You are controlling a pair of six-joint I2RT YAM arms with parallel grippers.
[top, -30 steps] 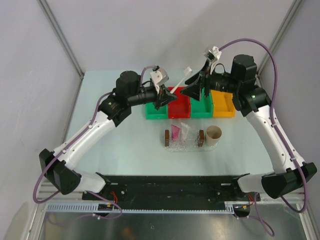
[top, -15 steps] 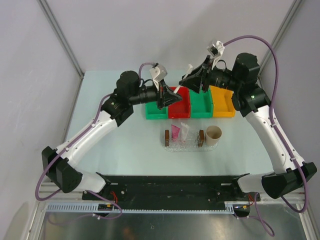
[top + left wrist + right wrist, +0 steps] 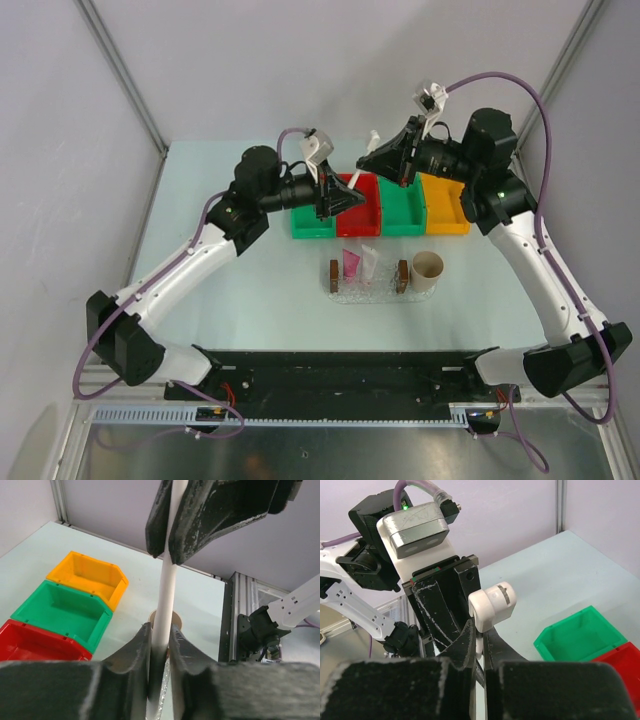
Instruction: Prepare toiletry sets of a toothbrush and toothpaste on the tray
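The slim white plastic toothbrush (image 3: 167, 587) is held in the air over the red plastic bin (image 3: 360, 220). The right gripper (image 3: 167, 555) is clamped on its shaft, and the left gripper is opening to let go. The small magenta-pink toothpaste tube (image 3: 351, 264) lies in the clear bumpy oblong tray (image 3: 366, 295), seemingly beside something pale.

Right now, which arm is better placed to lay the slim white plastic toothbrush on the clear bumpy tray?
Probably right. The right gripper clamps the toothbrush while the left lets go, though the left gripper sits nearer the tray than the right gripper.
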